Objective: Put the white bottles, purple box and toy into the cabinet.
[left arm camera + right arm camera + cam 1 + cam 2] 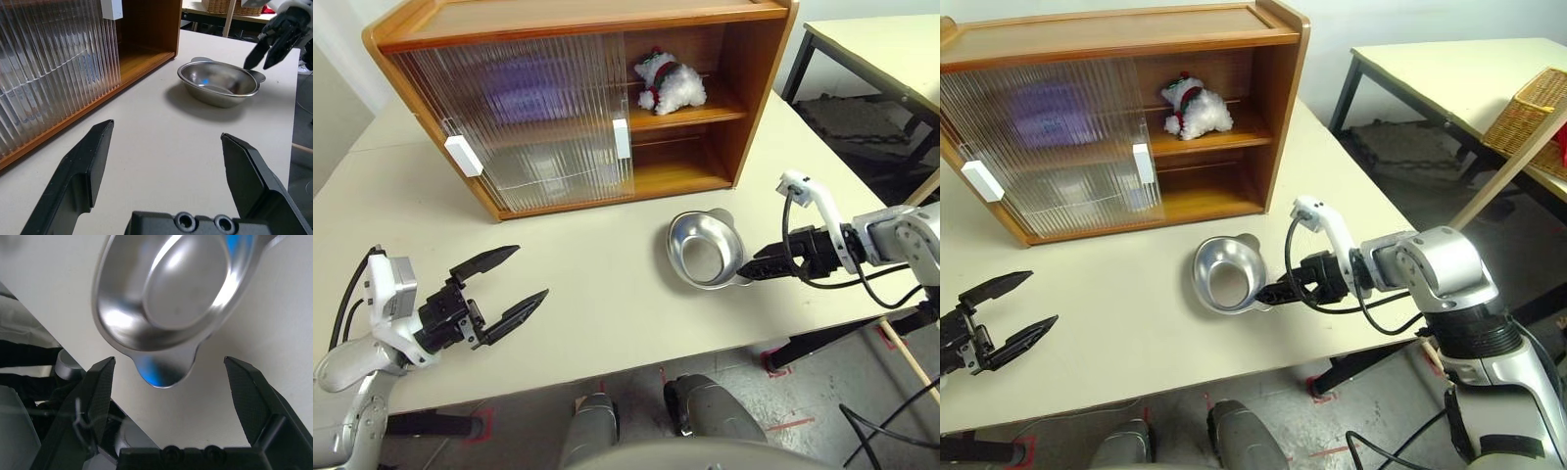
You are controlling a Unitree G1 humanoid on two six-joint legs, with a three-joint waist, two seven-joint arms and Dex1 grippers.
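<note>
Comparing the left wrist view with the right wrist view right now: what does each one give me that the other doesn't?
Left wrist view: the cabinet with its ribbed sliding door, and the right gripper, open, hovering by the metal bowl. Its own left gripper is open over bare table.

Right wrist view: the bowl's handle tab lying between the open right fingers, near the table edge.

Both: the empty bowl on the cream table.
</note>
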